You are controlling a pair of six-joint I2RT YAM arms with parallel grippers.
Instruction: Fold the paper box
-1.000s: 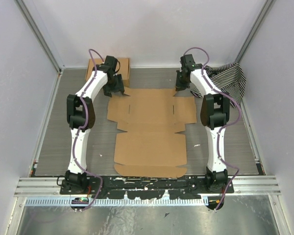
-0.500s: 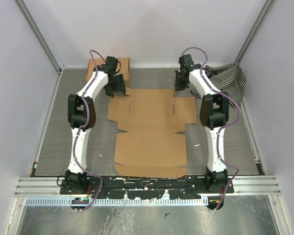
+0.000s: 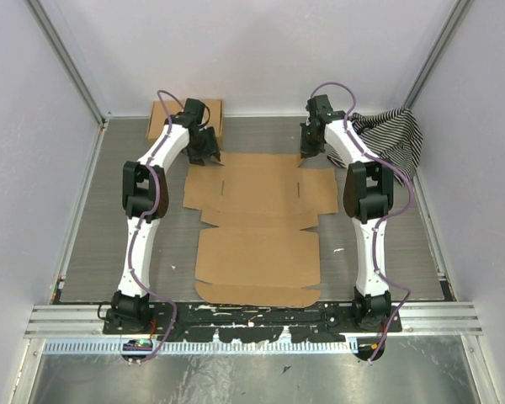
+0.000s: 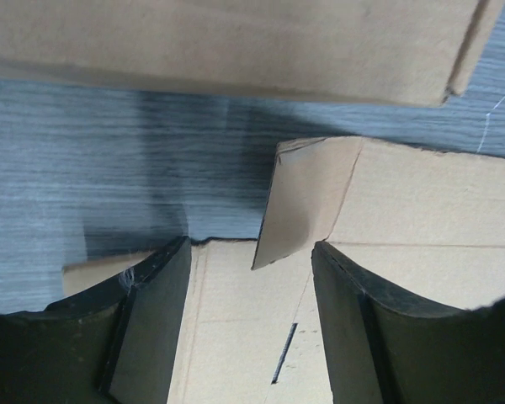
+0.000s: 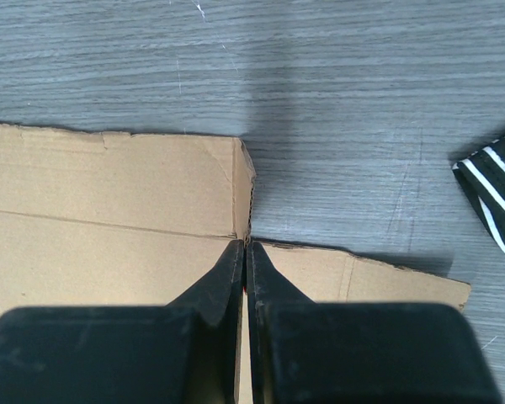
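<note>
The paper box (image 3: 257, 219) lies unfolded and flat in the middle of the table. My left gripper (image 3: 204, 151) hovers at its far left corner. In the left wrist view it (image 4: 251, 278) is open, with its jaws on either side of a small corner flap (image 4: 303, 202) that stands tilted up from the paper box (image 4: 421, 202). My right gripper (image 3: 307, 151) is at the far right corner. In the right wrist view it (image 5: 246, 246) is shut, its tips on the notch between the far flap (image 5: 118, 181) and the side flap (image 5: 379, 278). A thin corner flap runs down between the jaws.
A smaller brown cardboard box (image 3: 185, 118) stands at the back left, just beyond the left gripper, and also shows in the left wrist view (image 4: 236, 42). A black-and-white striped cloth (image 3: 396, 135) lies at the back right, seen also in the right wrist view (image 5: 497, 194). White walls enclose the table.
My left gripper has shifted a little to the right and down. The right gripper has barely moved. The paper box lies as before.
</note>
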